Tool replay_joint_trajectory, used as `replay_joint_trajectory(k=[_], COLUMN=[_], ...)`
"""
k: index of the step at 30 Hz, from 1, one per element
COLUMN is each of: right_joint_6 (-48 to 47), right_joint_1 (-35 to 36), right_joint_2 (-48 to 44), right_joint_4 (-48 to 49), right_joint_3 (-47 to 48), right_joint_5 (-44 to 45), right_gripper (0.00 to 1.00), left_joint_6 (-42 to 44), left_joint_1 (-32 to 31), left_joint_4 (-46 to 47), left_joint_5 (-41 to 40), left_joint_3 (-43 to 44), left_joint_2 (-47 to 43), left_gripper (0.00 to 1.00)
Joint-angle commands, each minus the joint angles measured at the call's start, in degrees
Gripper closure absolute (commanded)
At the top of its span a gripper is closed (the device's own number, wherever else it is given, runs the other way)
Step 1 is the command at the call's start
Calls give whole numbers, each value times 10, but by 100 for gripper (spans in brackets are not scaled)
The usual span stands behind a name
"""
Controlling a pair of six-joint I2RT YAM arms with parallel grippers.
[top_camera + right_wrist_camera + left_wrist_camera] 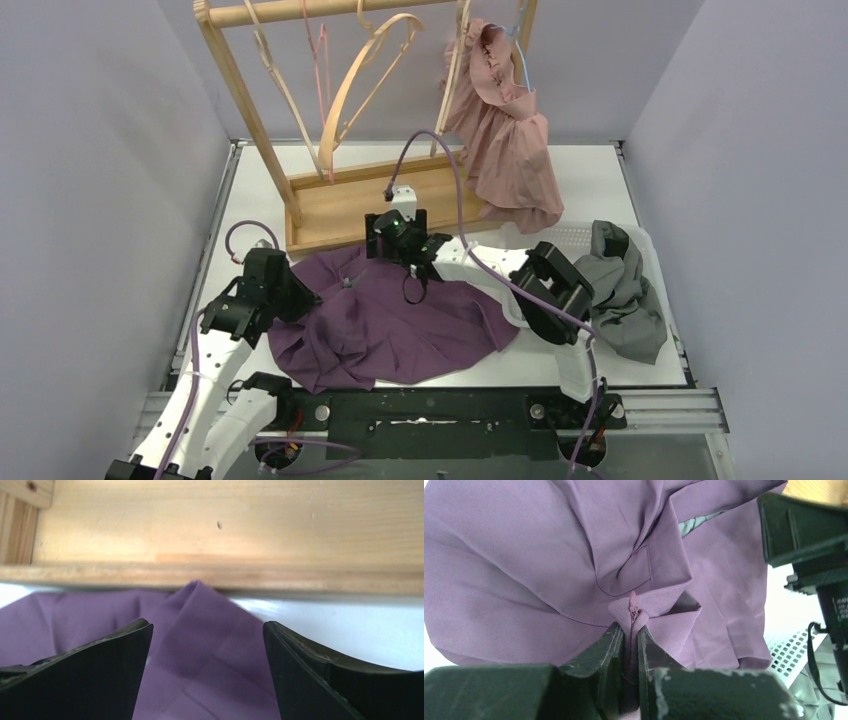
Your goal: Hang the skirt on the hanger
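Observation:
The purple skirt lies spread on the white table in front of the wooden rack. My left gripper is shut on a fold of its waistband by the zipper, and the cloth fans out beyond it. My right gripper is open and empty, low over the skirt's far edge next to the rack's base board. Its fingers stand wide apart. Empty wooden hangers and a thin pink hanger hang on the rack's bar.
A pink dress hangs at the right end of the rack. A white basket holding a grey garment stands at the right; it also shows in the left wrist view. Grey walls close in both sides.

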Motion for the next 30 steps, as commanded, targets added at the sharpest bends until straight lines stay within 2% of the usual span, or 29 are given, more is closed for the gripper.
replay_joint_trajectory(k=[1,5,8,12,14,24,30], right_joint_6=[9,37,39,36,34,63,57], right_joint_1=[-4,0,4,5,7,58,83], right_joint_2=[58,87,74,17,-21,-319,-473], right_joint_4=[-66,-133,-137,-118,-111,-66,-62], right_joint_3=[91,124,102,46,17,-203,-244], right_joint_5=[63,118,135,145,153,216,264], right_gripper=[16,18,32,84,100,100,100], left_joint_6=[-2,9,18,30,41,103,137], left_joint_1=[5,6,7,8,8,10,8], left_joint_4=[3,-2,-3,-3,-1,20,84], left_joint_5=[-18,-29,-37,-63,-79,-157,-146], left_joint_3=[2,11,21,41,57,155,211], left_joint_2=[7,13,15,4,-7,-71,-98], left_gripper=[100,100,100,100,100,100,100])
